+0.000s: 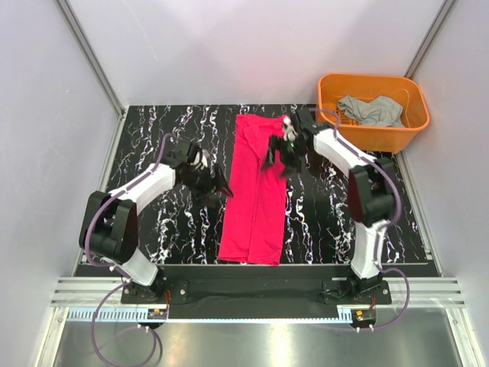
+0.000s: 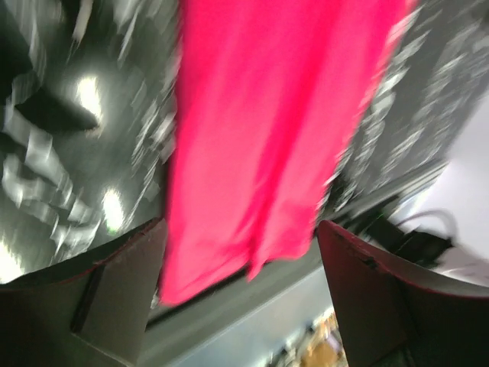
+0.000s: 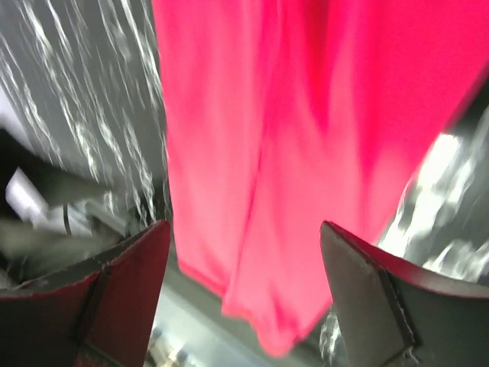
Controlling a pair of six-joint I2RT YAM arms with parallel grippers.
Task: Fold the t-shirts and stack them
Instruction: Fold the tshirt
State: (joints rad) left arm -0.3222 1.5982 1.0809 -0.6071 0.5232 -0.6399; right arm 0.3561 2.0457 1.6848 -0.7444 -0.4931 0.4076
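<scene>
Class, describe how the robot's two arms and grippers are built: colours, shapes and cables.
Both the left arm and right arm have white shell links between bulky black joints. A mauve-grey cable loops along each from its base. The left gripper and right gripper are black; close up, their broad wedge-shaped fingers look dark grey with reddish edges.

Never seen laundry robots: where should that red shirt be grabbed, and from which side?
The red shirt lies flat as a narrow strip, so probably pinch its near corners: left hand from the left edge, right hand from the right, then fold toward the far end.
</scene>
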